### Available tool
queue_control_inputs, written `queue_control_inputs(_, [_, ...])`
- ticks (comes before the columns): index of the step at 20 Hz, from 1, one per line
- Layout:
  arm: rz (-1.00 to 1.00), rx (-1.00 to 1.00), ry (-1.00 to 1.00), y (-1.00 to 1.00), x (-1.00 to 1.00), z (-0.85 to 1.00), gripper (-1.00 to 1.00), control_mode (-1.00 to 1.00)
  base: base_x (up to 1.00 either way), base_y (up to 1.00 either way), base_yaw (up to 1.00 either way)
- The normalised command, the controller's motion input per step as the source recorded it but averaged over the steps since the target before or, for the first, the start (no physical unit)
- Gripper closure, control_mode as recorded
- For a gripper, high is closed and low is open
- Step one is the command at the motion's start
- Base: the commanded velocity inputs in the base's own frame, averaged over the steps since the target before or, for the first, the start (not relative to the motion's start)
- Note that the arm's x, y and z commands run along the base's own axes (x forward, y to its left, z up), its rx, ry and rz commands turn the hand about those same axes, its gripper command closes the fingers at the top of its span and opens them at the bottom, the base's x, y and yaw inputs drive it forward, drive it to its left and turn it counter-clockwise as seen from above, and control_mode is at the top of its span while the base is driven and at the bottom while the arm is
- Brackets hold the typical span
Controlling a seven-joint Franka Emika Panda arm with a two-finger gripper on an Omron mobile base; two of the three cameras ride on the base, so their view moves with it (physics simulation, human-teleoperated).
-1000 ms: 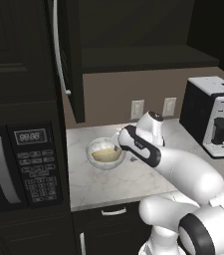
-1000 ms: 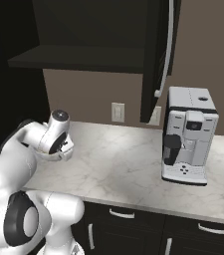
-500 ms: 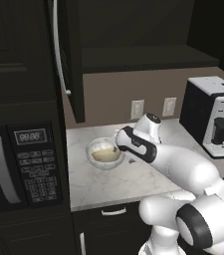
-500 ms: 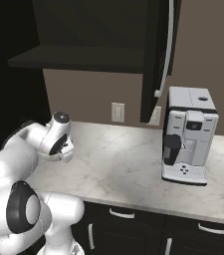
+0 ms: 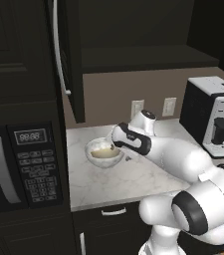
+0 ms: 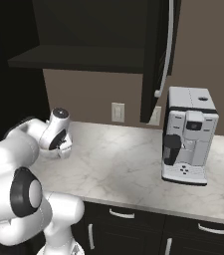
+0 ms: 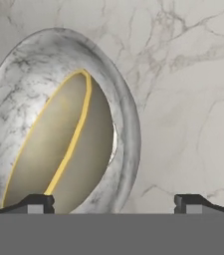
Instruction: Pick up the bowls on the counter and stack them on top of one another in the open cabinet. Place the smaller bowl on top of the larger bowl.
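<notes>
On the white marble counter the large speckled bowl serves as the landmark. To its left, set into the dark cabinetry, is a black microwave with a lit clock and keypad. The small yellow-tan bowl sits inside the large bowl, nested in its hollow; in the hand view its yellow rim shows against the grey-veined wall of the large bowl.

Above the large bowl and a little to its left hangs the open door of the dark upper cabinet, with a long silver bar handle; the cabinet's shelf runs off to the right.

Just to the right of the large bowl is the gripper, its jaws standing wide apart with one tip at the bowl's near rim and the other over bare marble; it grasps nothing.

On the wall behind and to the right of the large bowl are two pale outlets. Well to the right stands a black-and-white coffee machine.
</notes>
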Motion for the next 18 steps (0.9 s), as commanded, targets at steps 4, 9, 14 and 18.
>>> queue_control_inputs(4, [-0.03,0.0,0.02,0.02,0.14,-0.01,-1.0,-1.0,0.0,0.0,0.0])
queue_control_inputs(9, [0.0,0.0,-0.01,0.0,-0.2,0.0,-1.0,-1.0,0.0,0.0,0.0])
queue_control_inputs(14, [0.0,0.0,-0.03,0.0,-0.35,0.0,-1.0,-1.0,0.0,0.0,0.0])
queue_control_inputs(18, [0.0,0.0,0.0,0.0,-0.1,-0.05,-1.0,-1.0,0.0,0.0,0.0])
